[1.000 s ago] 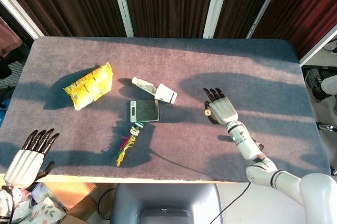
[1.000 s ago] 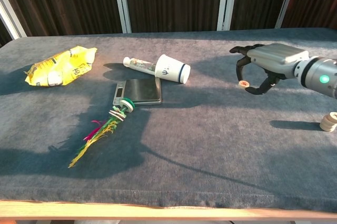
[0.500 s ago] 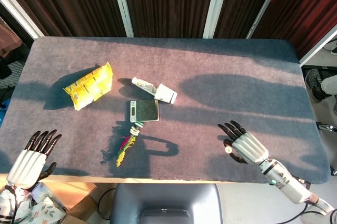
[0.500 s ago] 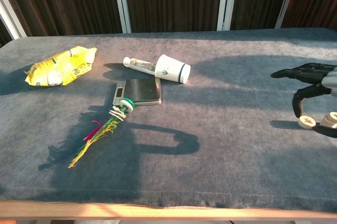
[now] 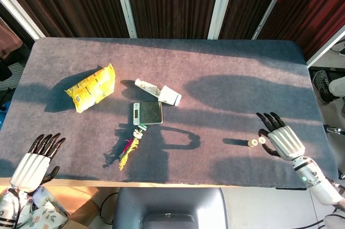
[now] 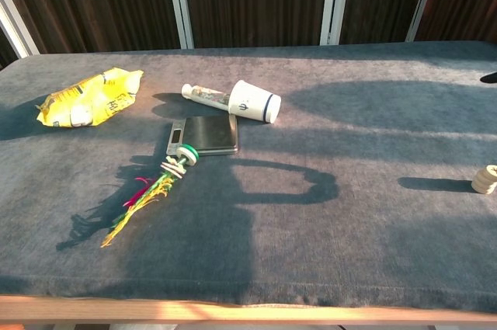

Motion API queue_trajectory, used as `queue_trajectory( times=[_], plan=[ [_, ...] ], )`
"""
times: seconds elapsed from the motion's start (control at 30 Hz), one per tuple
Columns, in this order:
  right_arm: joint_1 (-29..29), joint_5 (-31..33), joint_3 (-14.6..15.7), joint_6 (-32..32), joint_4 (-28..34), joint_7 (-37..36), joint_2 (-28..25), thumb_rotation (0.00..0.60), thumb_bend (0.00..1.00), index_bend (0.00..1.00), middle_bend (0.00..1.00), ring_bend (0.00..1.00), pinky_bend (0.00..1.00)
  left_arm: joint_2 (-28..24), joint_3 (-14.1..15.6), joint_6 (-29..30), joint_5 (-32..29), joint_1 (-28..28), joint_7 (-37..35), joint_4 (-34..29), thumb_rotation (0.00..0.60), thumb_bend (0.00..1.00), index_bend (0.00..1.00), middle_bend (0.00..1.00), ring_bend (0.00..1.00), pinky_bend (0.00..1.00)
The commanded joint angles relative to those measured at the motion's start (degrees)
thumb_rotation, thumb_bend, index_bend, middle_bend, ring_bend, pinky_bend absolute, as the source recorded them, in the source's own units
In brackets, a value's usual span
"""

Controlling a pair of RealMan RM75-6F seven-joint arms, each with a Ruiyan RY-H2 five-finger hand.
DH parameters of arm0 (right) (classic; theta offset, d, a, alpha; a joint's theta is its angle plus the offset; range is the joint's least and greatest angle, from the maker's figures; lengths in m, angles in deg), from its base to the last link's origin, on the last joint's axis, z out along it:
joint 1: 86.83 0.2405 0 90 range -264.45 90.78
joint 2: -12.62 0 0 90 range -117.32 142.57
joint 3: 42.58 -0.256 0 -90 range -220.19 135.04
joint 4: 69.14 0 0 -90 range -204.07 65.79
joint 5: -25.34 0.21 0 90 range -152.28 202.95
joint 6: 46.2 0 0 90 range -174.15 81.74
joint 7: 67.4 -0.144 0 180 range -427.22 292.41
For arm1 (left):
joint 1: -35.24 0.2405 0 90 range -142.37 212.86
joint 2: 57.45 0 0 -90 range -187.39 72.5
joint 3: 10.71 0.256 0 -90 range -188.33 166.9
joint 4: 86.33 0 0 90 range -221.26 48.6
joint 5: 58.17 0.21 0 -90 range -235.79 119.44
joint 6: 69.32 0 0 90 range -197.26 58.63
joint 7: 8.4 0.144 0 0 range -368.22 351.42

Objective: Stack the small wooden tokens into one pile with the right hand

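- Tokens (image 5: 252,143) sit in a small pile on the bench (image 5: 215,67), just off the thumb side of the right robot hand (image 5: 281,140); the chest view shows the pile (image 6: 486,179) at its right edge as a short stack, though I cannot count the pieces.
- One more token (image 5: 262,140) shows pale at the thumb side of the right robot hand, right beside the pile. It looks pinched there, with the other fingers spread and pointing away from the robot, but the head view is too small to be sure the grip is closed on it.
- Over the last second this robot hand has travelled from mid-bench, near the cup (image 5: 170,97), back toward the robot and out to its right, carrying the token with it; half a second ago it was short of the pile, and now it is alongside.
- That puts the carry nearly done: by my judgement what is left is to bring the token over the stack and set it down squarely, since a nudge from the thumb could topple the pile.
- Far across the bench from it, the left robot hand (image 5: 33,161) rests at the near edge with fingers straight and together-ish, holding nothing, much where it was a second ago.
- Scale (image 5: 147,113), tube (image 5: 146,85), yellow bag (image 5: 91,87) and feather toy (image 5: 129,148) lie well away on its thumb side, unmoved.
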State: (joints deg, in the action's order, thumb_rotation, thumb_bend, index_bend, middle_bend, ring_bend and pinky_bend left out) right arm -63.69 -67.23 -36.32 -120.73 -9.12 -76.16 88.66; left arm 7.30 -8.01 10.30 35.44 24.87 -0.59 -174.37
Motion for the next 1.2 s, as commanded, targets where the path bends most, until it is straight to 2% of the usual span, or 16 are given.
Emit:
queue_trajectory(
  times=[0.03,0.37,0.87,1.2],
  plan=[
    [0.1,0.7,-0.7,1.7,-1.6,-1.8,0.9,0.600,0.53,0.66,0.02,0.00,0.00,0.1,-0.1,-0.3,-0.2,-0.1,0.2,0.0,0.600,0.37,0.00,0.00,0.00,0.04],
    [0.7,0.4,-0.9,5.3,-4.9,-2.8,3.5,0.600,0.53,0.65,0.02,0.00,0.00,0.1,0.0,0.0,-0.4,0.0,0.4,0.0,0.600,0.37,0.00,0.00,0.00,0.04],
    [1.2,-0.6,-1.1,6.3,-5.0,-2.3,4.7,0.600,0.53,0.64,0.02,0.00,0.00,0.1,0.1,-0.1,-0.3,0.0,0.5,-0.2,0.600,0.37,0.00,0.00,0.00,0.04],
    [1.1,-0.4,-1.4,7.1,-4.0,-0.7,4.8,0.600,0.52,0.56,0.02,0.00,0.00,0.1,0.1,-0.4,-0.7,0.0,0.9,-0.3,0.600,0.37,0.00,0.00,0.00,0.04]
  ],
)
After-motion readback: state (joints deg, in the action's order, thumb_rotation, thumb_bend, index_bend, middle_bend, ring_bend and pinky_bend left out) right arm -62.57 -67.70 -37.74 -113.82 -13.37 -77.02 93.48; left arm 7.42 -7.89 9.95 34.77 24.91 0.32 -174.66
